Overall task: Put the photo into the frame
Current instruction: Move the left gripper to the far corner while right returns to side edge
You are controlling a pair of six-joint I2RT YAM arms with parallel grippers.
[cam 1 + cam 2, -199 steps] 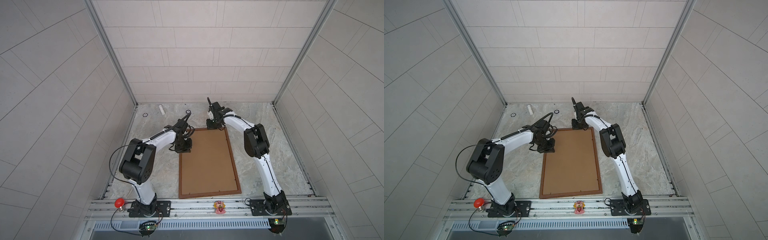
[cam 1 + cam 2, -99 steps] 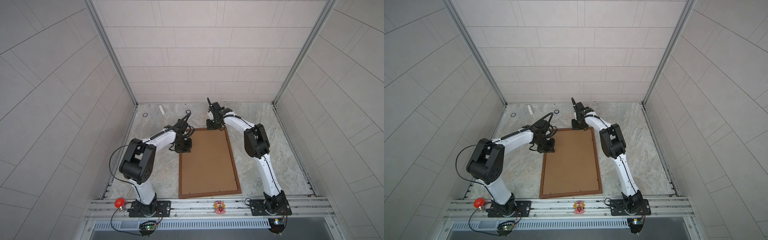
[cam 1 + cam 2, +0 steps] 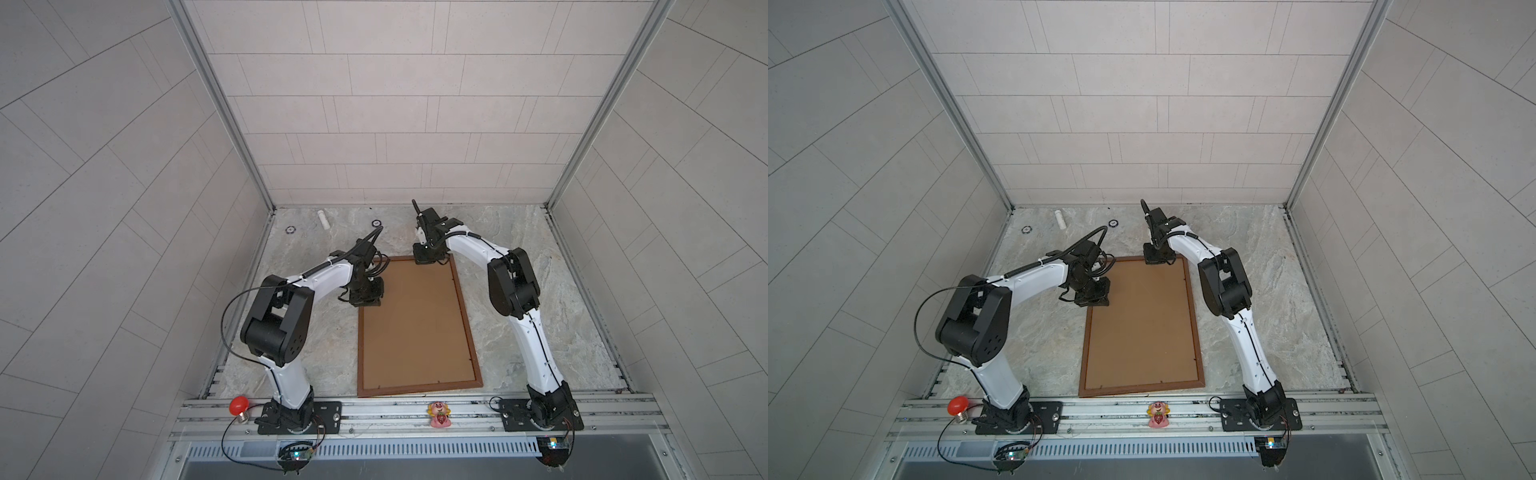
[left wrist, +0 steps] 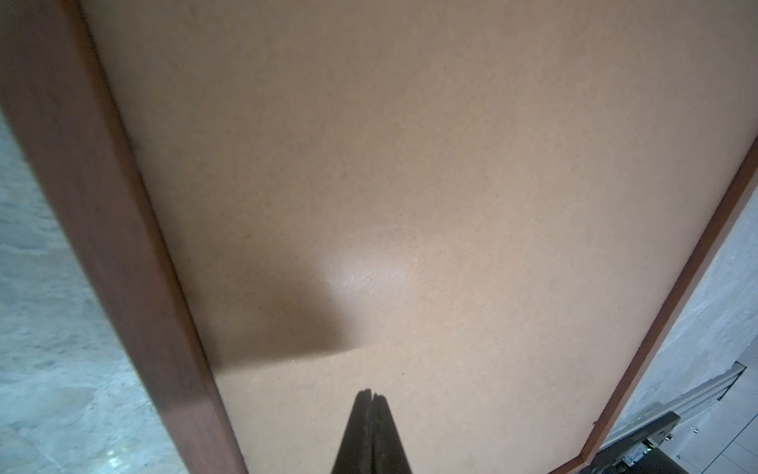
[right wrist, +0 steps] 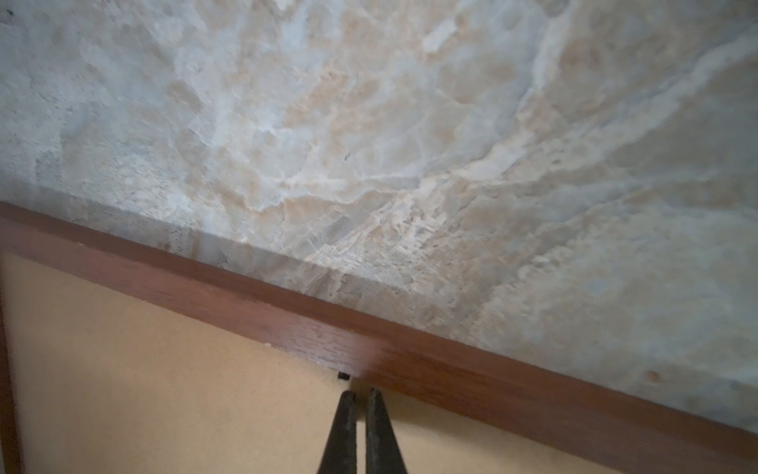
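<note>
The left gripper (image 4: 371, 397) is seen pressed together over the plain light brown backing board (image 4: 410, 164), at its 10 o'clock edge. The right gripper (image 5: 361, 395) is slightly open at 12 o'clock, just inside the thin dark brown wooden frame (image 5: 328, 332). The frame is filled by the board; the photo cannot be seen.
</note>
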